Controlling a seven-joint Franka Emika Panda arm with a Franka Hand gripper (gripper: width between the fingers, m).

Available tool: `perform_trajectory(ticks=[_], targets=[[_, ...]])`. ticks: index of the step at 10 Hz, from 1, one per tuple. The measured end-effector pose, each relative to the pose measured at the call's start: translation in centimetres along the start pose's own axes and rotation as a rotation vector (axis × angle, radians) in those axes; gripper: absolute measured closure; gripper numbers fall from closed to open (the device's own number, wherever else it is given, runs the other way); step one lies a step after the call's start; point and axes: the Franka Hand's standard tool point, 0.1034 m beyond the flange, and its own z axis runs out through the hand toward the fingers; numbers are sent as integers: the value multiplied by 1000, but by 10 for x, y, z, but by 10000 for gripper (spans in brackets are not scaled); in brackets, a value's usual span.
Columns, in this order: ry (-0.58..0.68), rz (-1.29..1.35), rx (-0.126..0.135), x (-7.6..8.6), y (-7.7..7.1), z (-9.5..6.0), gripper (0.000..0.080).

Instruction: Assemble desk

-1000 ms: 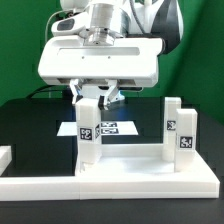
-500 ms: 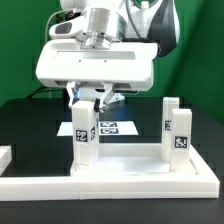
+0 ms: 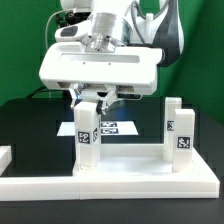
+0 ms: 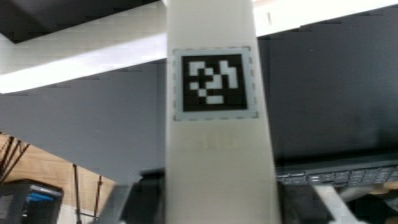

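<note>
The white desk top [image 3: 130, 182] lies flat at the front of the black table. Two short square legs [image 3: 183, 135] with tags stand upright on its right end in the exterior view. My gripper [image 3: 90, 100] is shut on a third leg [image 3: 88, 132] and holds it upright at the top's left end, its foot on or just at the top. In the wrist view this leg [image 4: 217, 120] with its tag fills the middle, with a dark finger [image 4: 164, 200] on each side at its upper end. The fourth leg is out of view.
The marker board [image 3: 118, 127] lies on the table behind the held leg. A white bar end [image 3: 5, 156] shows at the exterior view's left edge. The arm's wide white hand body hangs over the left half of the desk top.
The hand with the leg shifted a little to the exterior view's left, then back right, and turned slightly. The leg stays gripped at the same corner.
</note>
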Motion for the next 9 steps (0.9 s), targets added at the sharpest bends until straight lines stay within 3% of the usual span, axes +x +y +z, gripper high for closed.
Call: perform_trajectory(ticks=[1, 2, 3, 4, 9], targets=[[-10, 0, 0, -2, 0, 1, 508], [-11, 0, 0, -3, 0, 1, 397], [-11, -1, -1, -3, 0, 1, 231], [-11, -1, -1, -3, 0, 1, 175], [-16, 0, 0, -2, 1, 1, 150]])
